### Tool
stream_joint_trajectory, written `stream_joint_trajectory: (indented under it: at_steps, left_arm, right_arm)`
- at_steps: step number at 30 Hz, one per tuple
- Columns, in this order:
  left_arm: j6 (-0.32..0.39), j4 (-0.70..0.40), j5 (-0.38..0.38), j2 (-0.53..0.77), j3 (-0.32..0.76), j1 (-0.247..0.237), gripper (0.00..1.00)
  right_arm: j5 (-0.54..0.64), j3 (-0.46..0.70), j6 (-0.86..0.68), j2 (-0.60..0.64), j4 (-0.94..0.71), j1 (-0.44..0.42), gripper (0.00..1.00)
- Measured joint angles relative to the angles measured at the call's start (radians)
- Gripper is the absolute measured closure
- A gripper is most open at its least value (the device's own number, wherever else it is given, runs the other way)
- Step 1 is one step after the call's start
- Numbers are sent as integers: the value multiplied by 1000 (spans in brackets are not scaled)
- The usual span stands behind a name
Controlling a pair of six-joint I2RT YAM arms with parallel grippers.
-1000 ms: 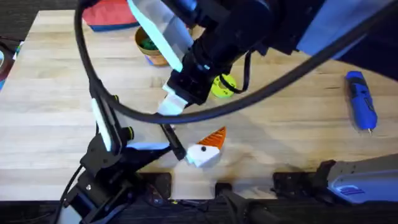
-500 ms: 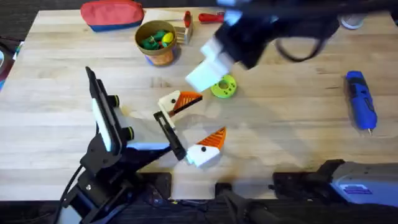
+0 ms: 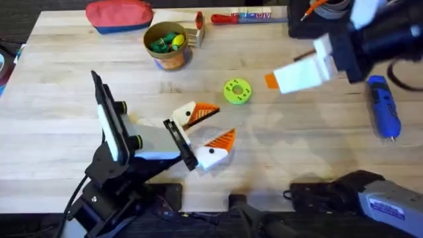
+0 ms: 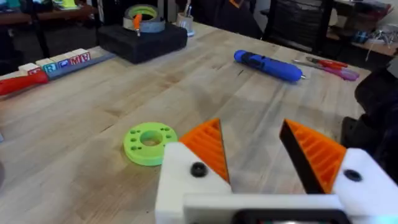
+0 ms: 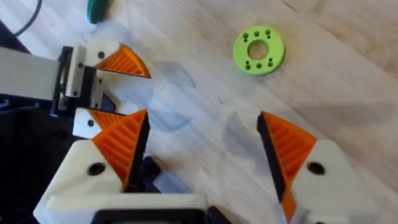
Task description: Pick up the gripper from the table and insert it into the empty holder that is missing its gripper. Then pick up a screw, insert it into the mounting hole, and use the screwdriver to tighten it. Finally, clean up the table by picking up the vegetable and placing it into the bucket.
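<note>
Both grippers are seen spread wide with nothing held: the right gripper [image 3: 291, 79] is raised above the table [image 3: 53, 119] near the screwdriver [image 3: 383, 107], while the left gripper [image 3: 215, 125] is held low at mid-table, just short of a green disc [image 3: 236, 91]. The bucket [image 3: 166, 45] stands at the far side with green and yellow pieces inside. If the screwdriver is approached off-centre, it could be rolled towards the table edge. The left gripper could also be struck if the right arm is brought across.
</note>
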Motion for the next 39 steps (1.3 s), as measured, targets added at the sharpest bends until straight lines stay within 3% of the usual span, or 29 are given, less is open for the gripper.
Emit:
stream_joint_trajectory:
  at_steps: [6,11,13,21,29,33,39]
  left_arm:
    - [1,0,1,0,0,0,693]
    - [0,0,1,0,0,0,837]
    - [2,1,1,0,0,0,982]
    - [2,1,1,0,0,0,995]
    - [2,1,1,0,0,0,995]
    - [2,1,1,0,0,0,995]
    - [2,1,1,0,0,0,995]
  right_arm:
    - [-74,-218,0,-228,8,-127,7]
    - [-93,-379,16,-376,26,-263,9]
    - [-95,-425,24,-393,43,-313,9]
    - [-65,-508,114,-320,160,-522,9]
    - [-25,-513,152,-97,503,-690,9]
    - [109,-492,152,-11,548,-742,10]
    - [336,-338,44,156,529,-797,10]
